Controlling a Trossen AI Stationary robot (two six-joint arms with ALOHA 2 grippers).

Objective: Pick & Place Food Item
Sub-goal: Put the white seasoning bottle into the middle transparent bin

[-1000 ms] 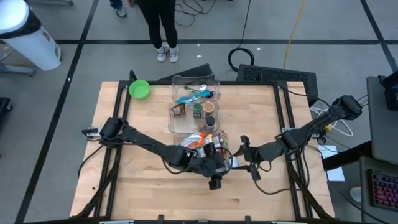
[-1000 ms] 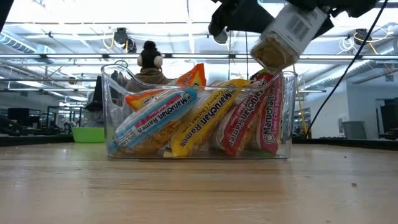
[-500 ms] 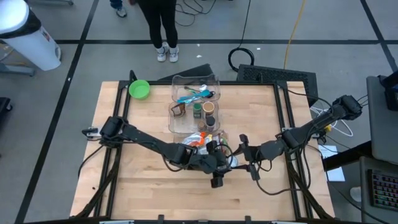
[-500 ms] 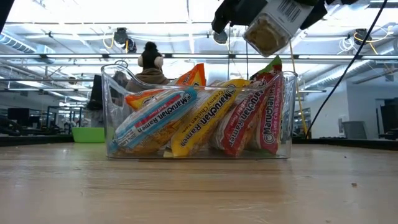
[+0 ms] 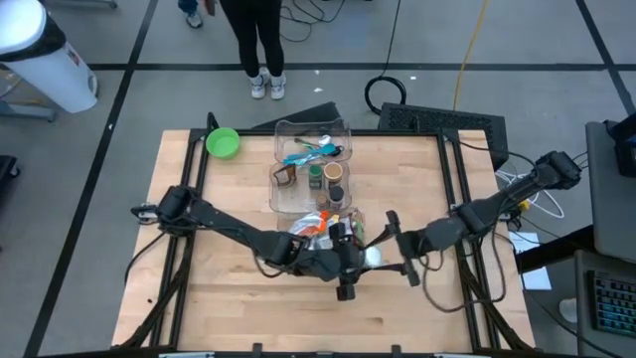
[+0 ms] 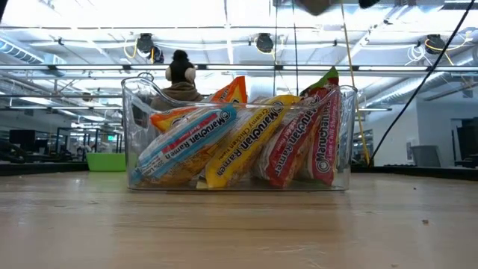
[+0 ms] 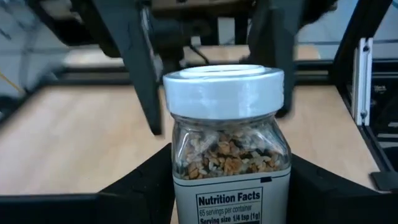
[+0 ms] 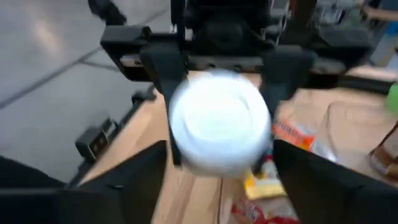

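Looking down from the high view, you had both grippers meeting near the table's middle, just in front of the clear bin of ramen packets point(image 6: 239, 142). Your left gripper point(image 7: 227, 186) was clamped on the spice jar point(image 7: 227, 155) by its glass body, its fingers point(image 7: 140, 186) pressed against both sides just below the white lid. Held that way, the jar stood clear of the wooden table point(image 5: 238, 308), lid pointing toward the other arm. Your right gripper point(image 8: 219, 168) faced that lid head-on, its fingers point(image 8: 134, 174) spread wider than the lid and standing to either side of it, with no contact you could confirm from the right wrist view. In the high view the jar's white lid point(image 5: 372, 257) showed between the two grippers.

Behind them sat a second clear bin point(image 5: 310, 164) holding small jars and utensils, and a green bowl point(image 5: 223, 142) rested near the table's far left corner. A person's legs point(image 5: 260, 45) stood on the floor beyond the table.
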